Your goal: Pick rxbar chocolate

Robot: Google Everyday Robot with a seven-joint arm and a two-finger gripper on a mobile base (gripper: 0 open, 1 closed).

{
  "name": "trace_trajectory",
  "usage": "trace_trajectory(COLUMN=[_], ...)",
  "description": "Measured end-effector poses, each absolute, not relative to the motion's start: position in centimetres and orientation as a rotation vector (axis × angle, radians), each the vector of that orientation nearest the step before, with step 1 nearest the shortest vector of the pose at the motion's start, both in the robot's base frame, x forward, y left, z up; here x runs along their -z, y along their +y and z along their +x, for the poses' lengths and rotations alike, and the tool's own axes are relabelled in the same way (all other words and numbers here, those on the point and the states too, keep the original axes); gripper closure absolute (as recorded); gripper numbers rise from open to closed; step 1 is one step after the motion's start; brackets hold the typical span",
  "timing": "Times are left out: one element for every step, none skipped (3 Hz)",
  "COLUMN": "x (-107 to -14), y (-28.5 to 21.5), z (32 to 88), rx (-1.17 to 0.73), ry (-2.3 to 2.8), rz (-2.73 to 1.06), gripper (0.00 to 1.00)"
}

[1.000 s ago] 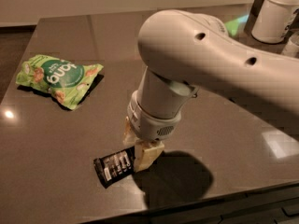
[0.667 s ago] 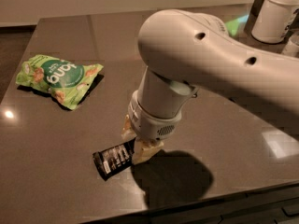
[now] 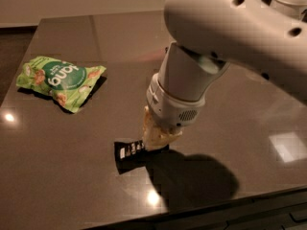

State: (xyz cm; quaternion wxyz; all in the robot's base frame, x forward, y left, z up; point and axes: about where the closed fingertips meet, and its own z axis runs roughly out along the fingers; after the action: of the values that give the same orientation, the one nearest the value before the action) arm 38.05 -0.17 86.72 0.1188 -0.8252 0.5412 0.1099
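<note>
The black bar (image 3: 128, 153) is just off the dark table (image 3: 57, 186), its right end held in the gripper (image 3: 156, 137). A green snack bag (image 3: 60, 80) lies well apart, back left

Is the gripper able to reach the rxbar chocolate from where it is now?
Yes: the gripper already holds one end of the rxbar chocolate.
</note>
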Motion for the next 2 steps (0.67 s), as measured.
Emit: trace_trajectory(x=[-89.6,-92.3], y=[-0.9,-1.0], z=[38.2,38.5], rx=[-0.352,-0.38], ry=[1.583,1.577], rz=[-2.38,-2.345], gripper=[1.0,1.0])
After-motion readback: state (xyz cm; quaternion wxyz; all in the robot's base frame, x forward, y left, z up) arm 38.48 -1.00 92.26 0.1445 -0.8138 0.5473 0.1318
